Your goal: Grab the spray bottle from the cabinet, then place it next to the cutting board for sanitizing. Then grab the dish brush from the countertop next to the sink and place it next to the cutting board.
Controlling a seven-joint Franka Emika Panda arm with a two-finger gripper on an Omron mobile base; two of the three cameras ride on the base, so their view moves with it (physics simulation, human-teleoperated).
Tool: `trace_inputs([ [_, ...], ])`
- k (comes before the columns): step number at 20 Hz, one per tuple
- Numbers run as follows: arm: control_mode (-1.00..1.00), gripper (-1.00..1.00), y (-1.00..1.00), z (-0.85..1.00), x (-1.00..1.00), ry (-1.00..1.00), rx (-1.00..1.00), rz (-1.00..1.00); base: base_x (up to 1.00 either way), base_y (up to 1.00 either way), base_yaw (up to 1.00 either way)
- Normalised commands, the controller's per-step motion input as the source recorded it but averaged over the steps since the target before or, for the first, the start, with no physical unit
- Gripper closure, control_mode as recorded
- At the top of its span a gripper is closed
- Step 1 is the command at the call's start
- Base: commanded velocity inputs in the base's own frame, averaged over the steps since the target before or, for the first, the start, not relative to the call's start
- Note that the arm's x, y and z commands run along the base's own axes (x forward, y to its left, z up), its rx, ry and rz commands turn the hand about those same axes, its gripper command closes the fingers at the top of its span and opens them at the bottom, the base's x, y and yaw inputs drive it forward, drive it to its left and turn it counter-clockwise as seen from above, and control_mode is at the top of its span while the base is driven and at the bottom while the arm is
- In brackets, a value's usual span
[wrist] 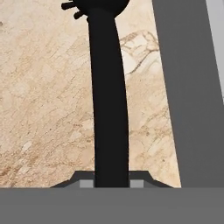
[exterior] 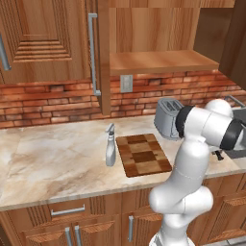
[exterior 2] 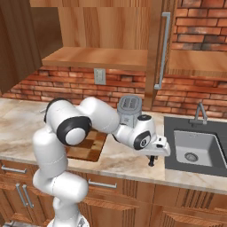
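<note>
The black dish brush (wrist: 108, 100) lies on the beige countertop (wrist: 43, 109) beside the dark sink (wrist: 183, 87), its bristled head at the far end. My gripper (wrist: 112, 183) is shut on the brush's handle, its fingers pressed against both sides. From the base, the gripper (exterior 2: 152, 160) hangs low over the counter just left of the sink (exterior 2: 195, 148). The pale spray bottle (exterior: 110, 146) stands upright at the left edge of the checkered cutting board (exterior: 143, 154). The cabinet (exterior: 161, 60) above is open, its shelf bare.
A silver toaster (exterior: 167, 117) stands behind the board, close to my arm. The faucet (exterior 2: 199, 113) rises behind the sink. A brick wall backs the counter. The closed cabinet door (exterior: 43, 38) hangs at upper left.
</note>
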Motion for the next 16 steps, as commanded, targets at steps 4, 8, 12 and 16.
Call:
trace_inputs([
  [4, -1.00, 1.00, 0.08, 0.06, -0.49, -0.14, 0.04, 0.00, 0.00, 0.00, 0.00],
  [8, -1.00, 1.00, 0.41, 0.41, -0.69, -0.13, 0.19, 0.00, 0.00, 0.00, 0.00],
  [12, -1.00, 1.00, 0.78, 0.53, -0.52, -0.06, 0.16, 0.05, 0.00, 0.00, 0.00],
  [16, -1.00, 1.00, 0.73, 0.63, -0.25, -0.01, 0.00, 0.07, 0.00, 0.00, 0.00],
])
